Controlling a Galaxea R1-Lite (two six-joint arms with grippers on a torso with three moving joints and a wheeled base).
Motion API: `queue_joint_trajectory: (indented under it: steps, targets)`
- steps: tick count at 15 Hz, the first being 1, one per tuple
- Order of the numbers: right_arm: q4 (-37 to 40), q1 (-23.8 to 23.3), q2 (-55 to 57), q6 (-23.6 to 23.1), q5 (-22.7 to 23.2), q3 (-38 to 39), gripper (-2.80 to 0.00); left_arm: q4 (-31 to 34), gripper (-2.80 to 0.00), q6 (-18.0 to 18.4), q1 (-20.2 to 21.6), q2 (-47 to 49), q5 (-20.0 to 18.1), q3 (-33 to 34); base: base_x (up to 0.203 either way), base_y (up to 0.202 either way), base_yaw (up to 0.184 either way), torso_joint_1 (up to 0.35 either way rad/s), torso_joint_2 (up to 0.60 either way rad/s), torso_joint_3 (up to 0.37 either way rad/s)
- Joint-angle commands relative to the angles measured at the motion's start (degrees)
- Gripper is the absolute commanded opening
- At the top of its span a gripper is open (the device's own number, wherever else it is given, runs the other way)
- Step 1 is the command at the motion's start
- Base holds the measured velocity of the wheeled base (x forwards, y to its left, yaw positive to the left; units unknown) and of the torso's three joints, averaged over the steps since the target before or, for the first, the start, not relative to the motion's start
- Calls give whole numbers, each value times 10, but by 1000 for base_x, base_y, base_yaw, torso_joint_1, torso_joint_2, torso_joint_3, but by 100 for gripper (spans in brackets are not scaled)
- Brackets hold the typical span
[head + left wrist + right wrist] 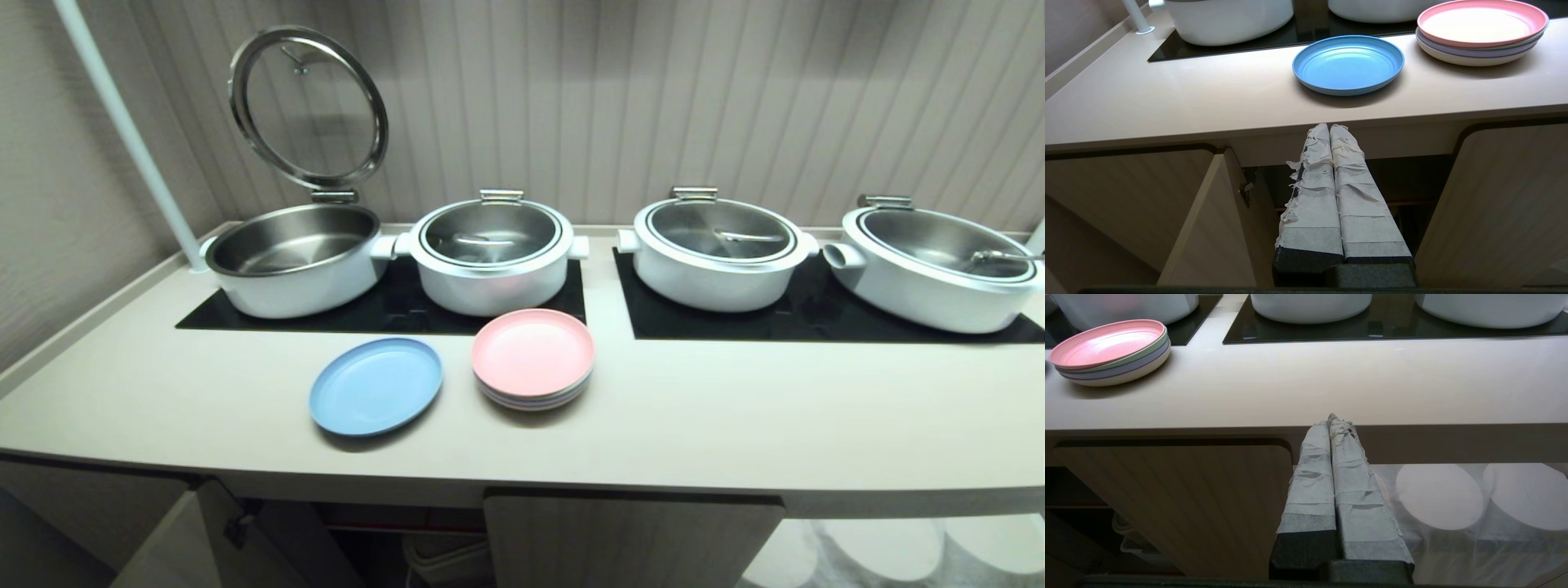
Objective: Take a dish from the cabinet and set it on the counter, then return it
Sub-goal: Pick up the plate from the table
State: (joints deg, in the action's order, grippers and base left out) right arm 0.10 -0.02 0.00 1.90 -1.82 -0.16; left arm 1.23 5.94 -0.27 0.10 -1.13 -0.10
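Note:
The blue dish (375,385) lies flat on the cream counter (735,408), left of a pink-topped stack of pastel plates (532,358). The left wrist view shows the dish (1348,64) above and beyond my left gripper (1329,127), which is shut and empty, below the counter's front edge. Under the counter the cabinet (629,539) has its left door (1216,220) swung open onto a dark inside. My right gripper (1329,419) is also shut and empty, parked below the counter edge beside a closed door (1180,506). Neither arm shows in the head view.
Several white pots stand on black mats at the back: an open one with raised lid (290,257), and lidded ones (490,253), (718,253), (939,265). A white pole (131,139) rises at the far left. The wall is close behind.

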Motion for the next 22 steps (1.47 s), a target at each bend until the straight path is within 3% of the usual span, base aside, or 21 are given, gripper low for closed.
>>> queue_joint_trajectory:
  steps: [1,22]
  targets:
    - [0,1,0,0,0,1,-280,0,-280,0,0,0,0,0,0,0,0,0,0,0]
    - [0,0,0,0,0,0,-280,0,-280,0,0,0,0,0,0,0,0,0,0,0]
